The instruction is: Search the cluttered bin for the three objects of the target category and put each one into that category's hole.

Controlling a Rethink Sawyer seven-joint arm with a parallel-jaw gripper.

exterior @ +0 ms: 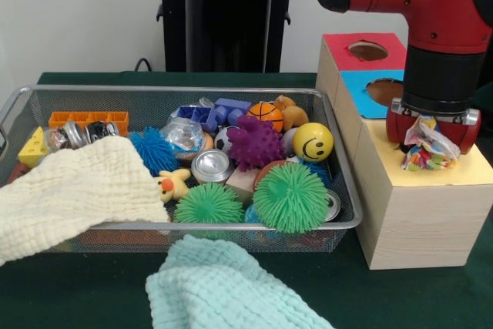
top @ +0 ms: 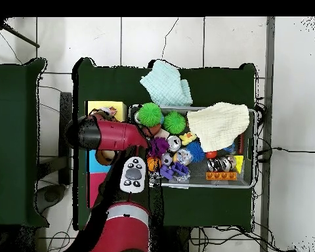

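Hanging over the yellow panel of the wooden sorting box [exterior: 420, 213], the gripper [exterior: 428, 144] has its jaws clenched on a crinkled clear packet [exterior: 426, 146] with multicoloured contents; the packet rests on the yellow surface, beside the blue panel's hole [exterior: 384, 92]. A red panel with its own hole [exterior: 367, 51] lies beyond the blue one. Beside the box sits the wire-mesh bin [exterior: 348, 190], holding two green spiky balls [exterior: 290, 197], a purple spiky ball [exterior: 255, 142], a yellow smiley ball [exterior: 313, 142] and a silver can [exterior: 211, 166]. A cream cloth [exterior: 73, 190] drapes over the bin's end farthest from the box.
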